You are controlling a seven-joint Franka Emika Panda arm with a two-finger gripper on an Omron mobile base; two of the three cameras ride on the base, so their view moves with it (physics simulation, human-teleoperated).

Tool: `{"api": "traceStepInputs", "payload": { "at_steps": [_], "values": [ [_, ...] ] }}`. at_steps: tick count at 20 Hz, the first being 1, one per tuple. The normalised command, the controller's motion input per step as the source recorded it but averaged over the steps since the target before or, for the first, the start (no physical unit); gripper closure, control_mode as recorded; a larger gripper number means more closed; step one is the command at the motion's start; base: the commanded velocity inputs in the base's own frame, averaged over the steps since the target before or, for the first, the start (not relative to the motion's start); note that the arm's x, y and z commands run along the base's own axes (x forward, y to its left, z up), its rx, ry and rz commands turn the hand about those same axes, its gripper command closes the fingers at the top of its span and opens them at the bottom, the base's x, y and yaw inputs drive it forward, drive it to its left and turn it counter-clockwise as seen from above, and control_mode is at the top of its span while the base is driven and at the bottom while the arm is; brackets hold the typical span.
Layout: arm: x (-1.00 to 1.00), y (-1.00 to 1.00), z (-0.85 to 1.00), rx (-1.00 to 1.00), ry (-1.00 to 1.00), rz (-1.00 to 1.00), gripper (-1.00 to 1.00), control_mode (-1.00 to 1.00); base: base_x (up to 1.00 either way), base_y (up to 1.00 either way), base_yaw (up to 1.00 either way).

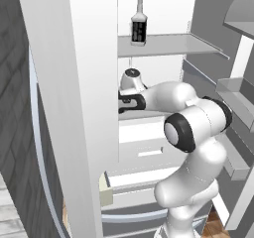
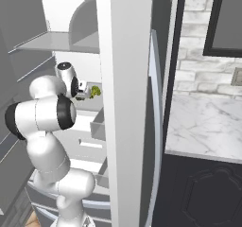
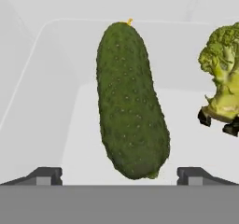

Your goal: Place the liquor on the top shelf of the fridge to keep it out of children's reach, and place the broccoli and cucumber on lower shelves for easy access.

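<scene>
A: Which step was in hand?
B: The warty dark green cucumber (image 3: 130,101) was seen lying on a lower fridge shelf (image 3: 196,148) beside the bumpy yellow-green broccoli (image 3: 223,73), between the gripper (image 3: 119,175)'s wide-spread fingertips, apparently released.
A: What was called for next?
B: A straight withdrawal, judged safest.

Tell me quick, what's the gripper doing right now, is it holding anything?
Gripper: open, jaws spread wide on either side of the cucumber, not gripping it; holding nothing.
</scene>
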Motion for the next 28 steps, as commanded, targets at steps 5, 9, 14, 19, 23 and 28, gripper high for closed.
{"api": "traceStepInputs", "payload": {
  "at_steps": [5,9,14,19,23,28],
  "values": [
    [-0.59,-0.13,0.07,0.0,0.0,-0.01,-1.0,-1.0,0.0,0.0,0.0],
    [-0.7,-0.31,0.09,0.0,0.0,-0.04,-1.0,-1.0,0.0,0.0,0.0],
    [-0.85,-0.31,0.18,0.0,0.0,-0.06,-1.0,-1.0,0.0,0.0,0.0],
    [-0.95,-0.32,0.24,0.0,0.0,-0.06,-1.0,-1.0,0.0,0.0,0.0],
    [-0.95,-0.33,0.24,0.0,0.0,-0.05,-1.0,-1.0,0.0,0.0,0.0],
    [-0.91,-0.31,0.36,0.0,-0.05,-0.02,-1.0,-1.0,0.0,0.0,0.0]
  ]
}}
